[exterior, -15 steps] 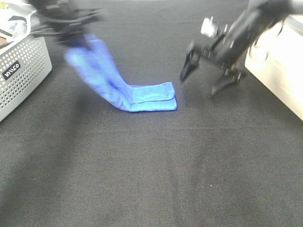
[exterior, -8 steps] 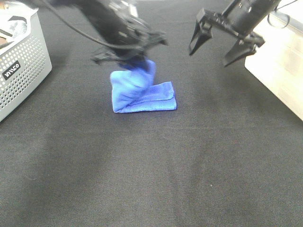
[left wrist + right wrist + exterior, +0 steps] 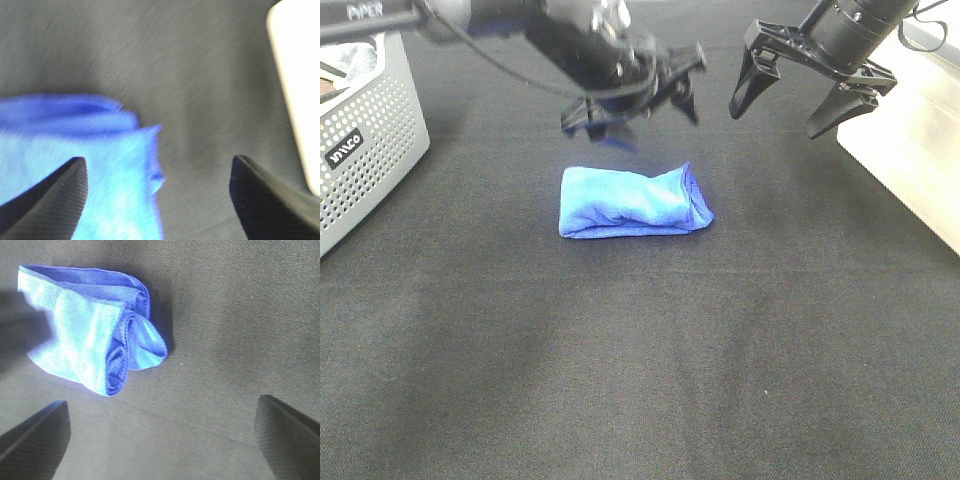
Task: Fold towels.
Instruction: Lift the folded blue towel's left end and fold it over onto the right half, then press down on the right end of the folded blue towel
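Observation:
A blue towel (image 3: 632, 201) lies folded into a thick bundle on the black table, its right end slightly raised. It also shows in the left wrist view (image 3: 75, 160) and in the right wrist view (image 3: 92, 347). My left gripper (image 3: 638, 102) hangs open and empty just behind and above the towel. My right gripper (image 3: 788, 92) is open and empty, raised above the table to the right of the left one and behind the towel's right end.
A grey perforated basket (image 3: 365, 140) stands at the left edge. A white box (image 3: 910, 150) sits at the right edge; it shows in the left wrist view (image 3: 297, 80). The black cloth (image 3: 640, 360) covers the table.
My left gripper carried the towel's loose end rightward over the folded part and let it go. The towel now lies as a bundle. My right gripper rose and moved back.

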Robot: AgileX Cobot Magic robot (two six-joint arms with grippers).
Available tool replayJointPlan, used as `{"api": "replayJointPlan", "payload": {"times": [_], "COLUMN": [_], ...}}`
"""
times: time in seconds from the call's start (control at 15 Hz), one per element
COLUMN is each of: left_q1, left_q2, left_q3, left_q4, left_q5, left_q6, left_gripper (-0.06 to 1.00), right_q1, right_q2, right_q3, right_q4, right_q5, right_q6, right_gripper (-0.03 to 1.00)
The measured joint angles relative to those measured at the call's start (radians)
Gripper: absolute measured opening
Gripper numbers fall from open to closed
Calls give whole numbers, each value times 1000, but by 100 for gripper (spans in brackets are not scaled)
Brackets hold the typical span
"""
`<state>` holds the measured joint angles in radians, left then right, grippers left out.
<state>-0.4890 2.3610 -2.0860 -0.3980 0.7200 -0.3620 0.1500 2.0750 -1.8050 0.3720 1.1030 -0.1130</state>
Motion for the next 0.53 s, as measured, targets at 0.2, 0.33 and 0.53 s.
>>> {"api": "replayJointPlan", "payload": {"times": [0.2,0.33,0.53], "left_q1": [109,181,258], "left_q2": [-1,-1,-1], "left_q3": [-94,-123,-130], "left_q4": [61,74,80], "left_q5": [151,242,360], "left_q6": [64,70,84], "left_gripper": [75,75,75], "right_q1": [4,43,133], "right_q2": [11,58,158], "right_q3": [0,0,0], "right_q4": [184,345,599], "right_q5": [0,-1,-11], "right_q6": [-46,-122,-292], "right_gripper": [93,93,93]}}
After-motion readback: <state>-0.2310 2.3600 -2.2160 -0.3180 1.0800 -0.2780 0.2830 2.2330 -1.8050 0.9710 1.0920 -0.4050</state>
